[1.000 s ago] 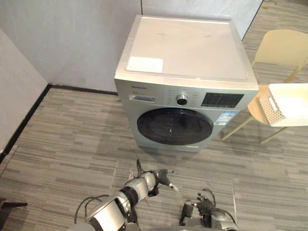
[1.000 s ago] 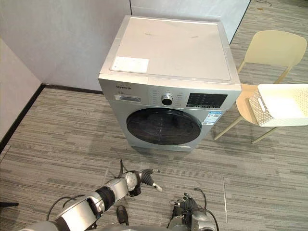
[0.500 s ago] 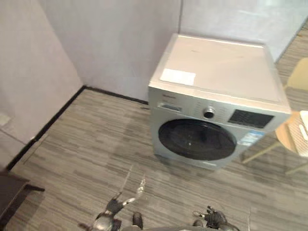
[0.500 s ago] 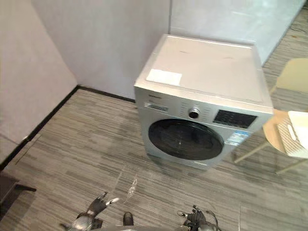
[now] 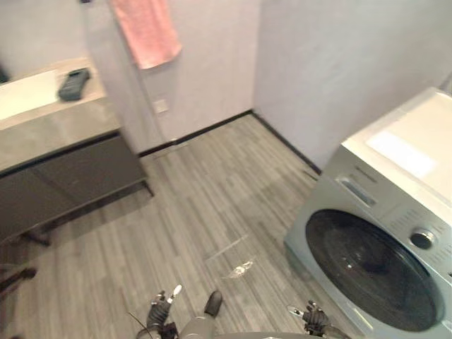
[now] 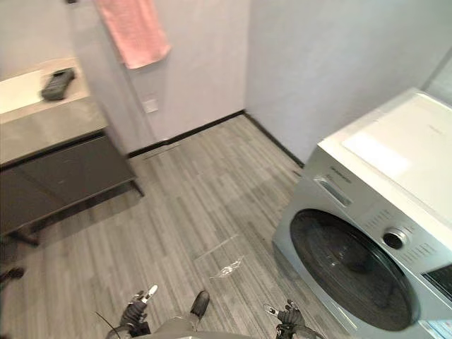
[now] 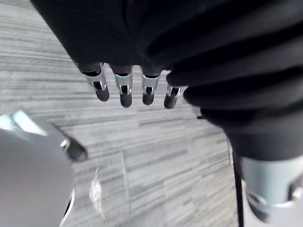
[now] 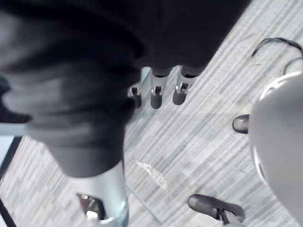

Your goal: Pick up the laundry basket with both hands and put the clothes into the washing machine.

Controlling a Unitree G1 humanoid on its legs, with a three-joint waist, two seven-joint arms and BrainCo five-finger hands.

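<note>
Washing machine: the silver washing machine [image 5: 395, 233] stands on the robot's right, its back to the pale wall [image 5: 339, 63], with a white top.
Door: the round dark glass door [image 5: 371, 272] is shut and faces the open floor; a knob [image 5: 422, 238] sits just above it on the front panel.
Left hand: the left hand [image 5: 159, 311] shows low at the bottom edge of the eye views, over the floor and well apart from the machine. In its wrist view the fingers [image 7: 124, 90] hang straight in a row, slightly spread, with nothing in them.
Right hand: the right hand [image 5: 313, 321] is low at the bottom edge too, near the machine's front lower corner but not touching it. Its fingers [image 8: 156, 94] are straight and relaxed and hold nothing.
Floor: grey plank floor [image 5: 212, 191] lies between the hands and the machine; a small shiny scrap [image 5: 240, 269] lies on it just ahead of the hands.
Cabinet: a dark cabinet with a grey top [image 5: 49, 123] stands to the left against the far wall, well apart from the machine.
On the cabinet: a small dark object [image 5: 73, 83]; I cannot tell what it is.
Towel: a pink towel [image 5: 147, 30] hangs on the far wall above the cabinet's right end.
Wall socket: a pale socket plate [image 5: 162, 106] sits below the towel.
Skirting: a black skirting strip [image 5: 198, 131] runs along the foot of the walls into the corner.
</note>
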